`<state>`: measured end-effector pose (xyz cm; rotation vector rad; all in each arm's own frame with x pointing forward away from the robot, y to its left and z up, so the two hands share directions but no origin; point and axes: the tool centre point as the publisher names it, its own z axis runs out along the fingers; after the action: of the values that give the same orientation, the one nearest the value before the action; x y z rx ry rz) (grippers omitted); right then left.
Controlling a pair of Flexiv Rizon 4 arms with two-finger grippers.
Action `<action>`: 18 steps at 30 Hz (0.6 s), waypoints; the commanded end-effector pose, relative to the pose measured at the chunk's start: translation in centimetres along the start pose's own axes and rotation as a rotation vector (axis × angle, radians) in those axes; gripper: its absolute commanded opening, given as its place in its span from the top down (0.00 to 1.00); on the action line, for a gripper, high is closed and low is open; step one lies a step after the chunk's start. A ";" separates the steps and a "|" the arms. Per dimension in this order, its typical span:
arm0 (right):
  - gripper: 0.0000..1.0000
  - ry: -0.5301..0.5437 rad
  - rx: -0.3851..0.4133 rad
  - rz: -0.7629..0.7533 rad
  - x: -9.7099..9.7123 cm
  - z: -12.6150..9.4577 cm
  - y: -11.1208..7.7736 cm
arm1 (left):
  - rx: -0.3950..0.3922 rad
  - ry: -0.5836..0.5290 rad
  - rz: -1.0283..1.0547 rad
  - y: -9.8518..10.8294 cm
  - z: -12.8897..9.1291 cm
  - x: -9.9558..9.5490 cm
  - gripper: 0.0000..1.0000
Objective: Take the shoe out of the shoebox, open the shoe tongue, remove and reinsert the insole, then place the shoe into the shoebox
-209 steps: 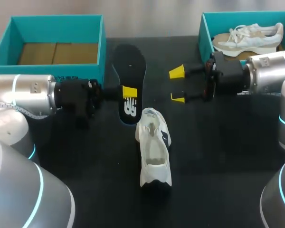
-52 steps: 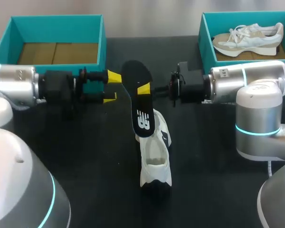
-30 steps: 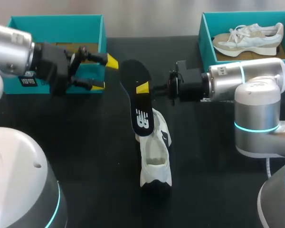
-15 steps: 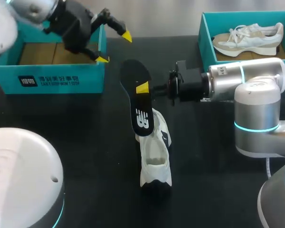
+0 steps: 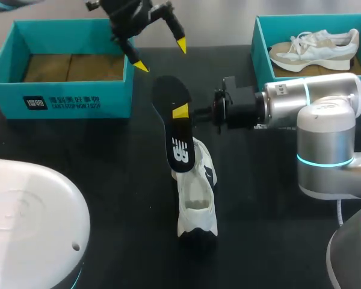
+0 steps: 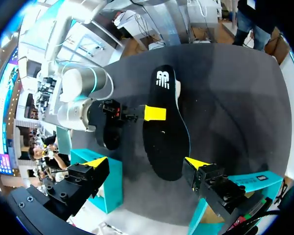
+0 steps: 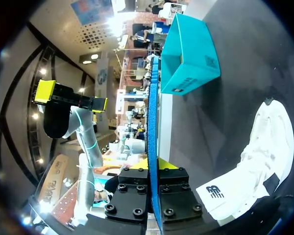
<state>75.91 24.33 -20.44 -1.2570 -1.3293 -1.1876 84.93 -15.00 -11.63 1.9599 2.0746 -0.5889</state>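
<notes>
Nearest, the white shoe (image 5: 195,205) lies on the black table (image 5: 108,180), its mouth facing up. Just past it the black insole (image 5: 179,135) slants above the table, its logo end over the shoe's far part, though I cannot tell whether they touch. The right gripper (image 5: 182,112) comes in from the side and is clamped on the insole's middle, one yellow tip on its top face. Further back the left gripper (image 5: 160,55) hangs high over the table, fingers spread wide and holding nothing. At the back stand two teal boxes, the left shoebox (image 5: 72,102) and the right shoebox (image 5: 260,48) – which holds a second shoe (image 5: 316,48).
</notes>
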 end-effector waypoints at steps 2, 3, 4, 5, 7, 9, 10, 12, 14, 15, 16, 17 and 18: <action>1.00 -0.002 -0.002 0.000 0.0 0.2 -0.1 | 0.011 0.400 0.011 -0.3 0.4 -1.2 0.00; 1.00 -0.002 -0.002 0.000 0.0 0.2 -0.1 | 0.013 0.400 0.010 -0.5 0.5 -1.3 0.00; 1.00 -0.002 -0.002 0.000 0.0 0.2 -0.1 | 0.015 0.409 0.006 -0.7 0.6 -1.3 0.00; 1.00 -0.002 -0.002 0.000 0.0 0.2 -0.1 | 0.011 0.421 0.005 -0.8 0.7 -1.3 0.00; 1.00 -0.002 -0.002 0.000 0.0 0.2 -0.1 | 0.008 0.426 -0.001 -1.0 0.8 -1.2 0.00; 1.00 -0.002 -0.002 0.000 0.0 0.2 -0.1 | 0.006 0.426 -0.006 -1.2 0.7 -1.1 0.00; 1.00 -0.002 -0.002 0.000 0.0 0.2 -0.1 | 0.005 0.419 -0.014 -1.2 0.7 -0.9 0.00; 1.00 -0.002 -0.002 0.000 0.0 0.2 -0.1 | 0.002 0.383 -0.031 -1.1 0.5 -0.4 0.00; 1.00 -0.002 -0.002 0.000 0.0 0.2 -0.1 | -0.006 0.334 -0.042 -1.1 0.3 0.2 0.00; 1.00 -0.002 -0.002 0.000 0.0 0.2 -0.1 | -0.006 0.290 -0.046 -1.1 0.1 0.4 0.00; 1.00 -0.002 -0.002 0.000 0.0 0.2 -0.1 | -0.008 0.284 -0.051 -1.1 0.1 0.7 0.00; 1.00 -0.002 -0.002 0.000 0.0 0.2 -0.1 | -0.007 0.247 -0.049 -1.2 0.0 1.0 0.00; 1.00 -0.002 -0.002 0.000 0.0 0.2 -0.1 | -0.005 0.202 -0.047 -1.3 -0.1 1.2 0.00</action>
<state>75.92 24.32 -20.45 -1.2562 -1.3288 -1.1877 84.05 -15.37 -11.60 2.1384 2.3301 -0.2734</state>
